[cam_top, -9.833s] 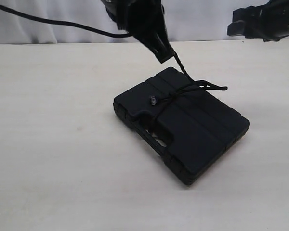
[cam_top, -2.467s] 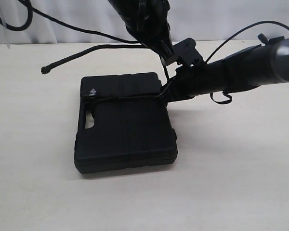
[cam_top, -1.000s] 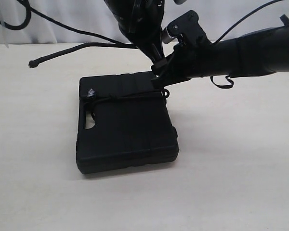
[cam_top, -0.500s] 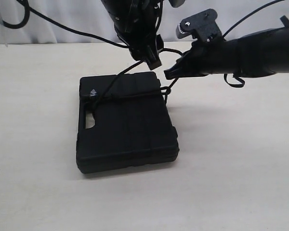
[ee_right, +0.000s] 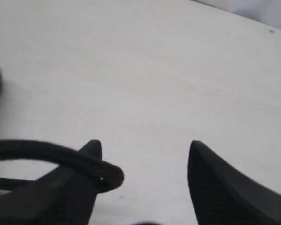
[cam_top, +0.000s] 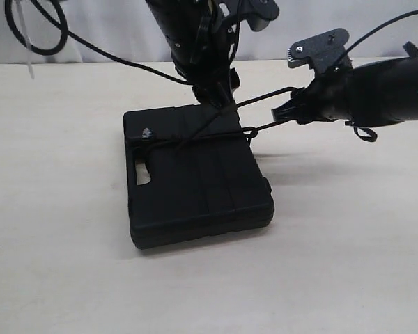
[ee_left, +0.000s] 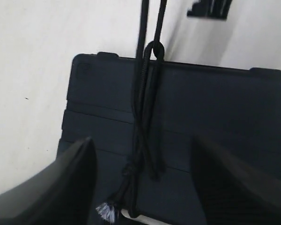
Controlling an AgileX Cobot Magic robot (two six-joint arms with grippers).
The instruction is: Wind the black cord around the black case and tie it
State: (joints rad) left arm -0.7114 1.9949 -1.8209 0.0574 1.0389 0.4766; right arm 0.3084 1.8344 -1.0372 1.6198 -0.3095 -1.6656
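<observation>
The black case lies flat mid-table. The black cord runs across its top near the far edge, its frayed tuft by the handle slot. Two strands stretch from the case's right edge to my right gripper. In the right wrist view that gripper is open, with a bend of cord hooked over one finger. My left gripper hangs over the case's far edge. In the left wrist view it is open, straddling the cord and tuft without gripping them.
A loop of robot cable with a white zip tie hangs at the back left. A pale curtain closes off the table's far edge. Bare beige tabletop surrounds the case.
My right gripper has drawn away to the right, stretching the cord strands from the case. The case has slid slightly right. My left gripper has dropped closer to the case's far edge.
</observation>
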